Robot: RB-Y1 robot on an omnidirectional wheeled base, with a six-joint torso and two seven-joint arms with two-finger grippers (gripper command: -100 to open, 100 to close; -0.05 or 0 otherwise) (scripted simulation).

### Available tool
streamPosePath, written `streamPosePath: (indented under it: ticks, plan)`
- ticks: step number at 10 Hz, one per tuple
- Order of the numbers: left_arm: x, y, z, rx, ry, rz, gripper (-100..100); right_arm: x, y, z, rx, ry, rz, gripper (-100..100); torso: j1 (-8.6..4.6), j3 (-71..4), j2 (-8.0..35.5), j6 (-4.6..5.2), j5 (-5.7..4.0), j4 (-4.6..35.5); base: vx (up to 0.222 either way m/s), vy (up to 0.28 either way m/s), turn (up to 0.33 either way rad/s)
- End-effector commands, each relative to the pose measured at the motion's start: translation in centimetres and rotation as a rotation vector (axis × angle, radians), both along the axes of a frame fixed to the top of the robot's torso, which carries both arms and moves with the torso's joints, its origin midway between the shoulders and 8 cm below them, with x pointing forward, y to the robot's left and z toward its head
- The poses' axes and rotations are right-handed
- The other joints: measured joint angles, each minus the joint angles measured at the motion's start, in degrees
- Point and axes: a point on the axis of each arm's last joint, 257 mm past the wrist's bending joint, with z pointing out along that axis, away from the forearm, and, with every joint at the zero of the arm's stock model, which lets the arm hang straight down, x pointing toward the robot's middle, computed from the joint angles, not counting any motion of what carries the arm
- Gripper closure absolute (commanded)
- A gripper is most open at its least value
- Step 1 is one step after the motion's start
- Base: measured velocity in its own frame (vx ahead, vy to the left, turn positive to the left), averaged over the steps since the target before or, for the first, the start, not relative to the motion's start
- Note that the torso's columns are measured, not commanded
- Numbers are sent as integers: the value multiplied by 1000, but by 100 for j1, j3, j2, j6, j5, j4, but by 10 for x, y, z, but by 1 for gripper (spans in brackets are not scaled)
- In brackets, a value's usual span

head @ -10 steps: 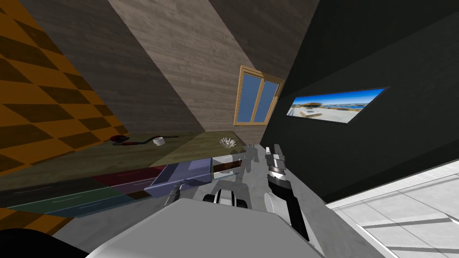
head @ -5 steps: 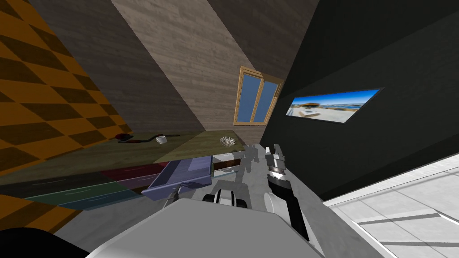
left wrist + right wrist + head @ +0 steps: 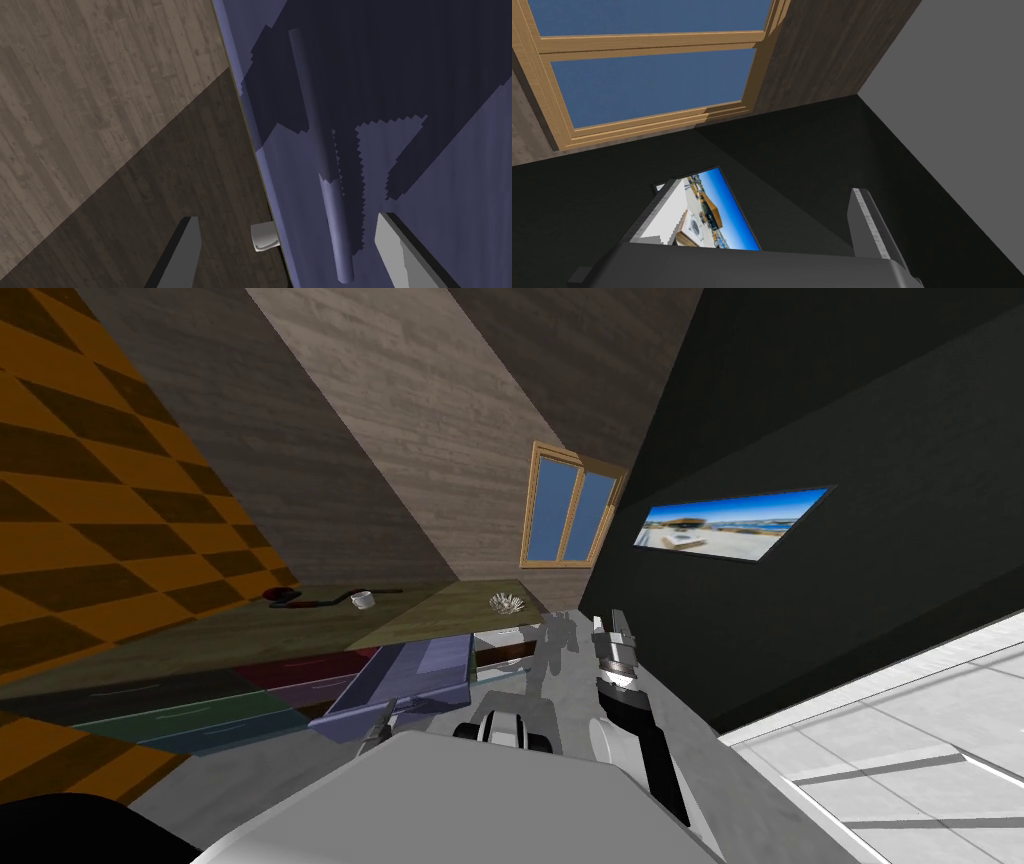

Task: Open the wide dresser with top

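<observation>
The wide dresser [image 3: 300,633] has an olive-brown top and drawer fronts of several colours. Its purple-blue drawer [image 3: 405,678] stands pulled out toward me. My left gripper [image 3: 384,724] is at that drawer's front. In the left wrist view, the drawer's bar handle [image 3: 325,165] runs between the fingers [image 3: 185,250] of the left gripper [image 3: 287,217]. These stand wide apart and do not touch it, so the gripper is open. My right gripper [image 3: 606,628] is raised to the right of the dresser. It also appears in the right wrist view [image 3: 762,200], open and empty.
On the dresser top lie a red and black object with a cable [image 3: 285,596], a small white cup [image 3: 362,600] and a white spiky ornament [image 3: 507,604]. A window [image 3: 570,506] sits in the far wall. On the right is a dark wall with a picture [image 3: 730,523].
The purple-blue drawer has slid farther out toward me. The head view has shifted slightly. The right arm has stayed where it was.
</observation>
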Motion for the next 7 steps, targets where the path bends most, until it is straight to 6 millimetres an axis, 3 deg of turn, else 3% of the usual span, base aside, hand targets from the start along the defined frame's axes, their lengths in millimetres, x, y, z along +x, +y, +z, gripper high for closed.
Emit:
streamPosePath:
  ticks: [1,7]
  plan:
    - [-19,22,12,-9,-5,14,-100,0,0,0,0,0,0,0,12,-4,-21,7,24,-13,65,-81,-40]
    - [-52,55,37,-18,-4,28,-100,0,0,0,0,0,0,0,-27,2,24,10,-27,15,42,-52,-34]
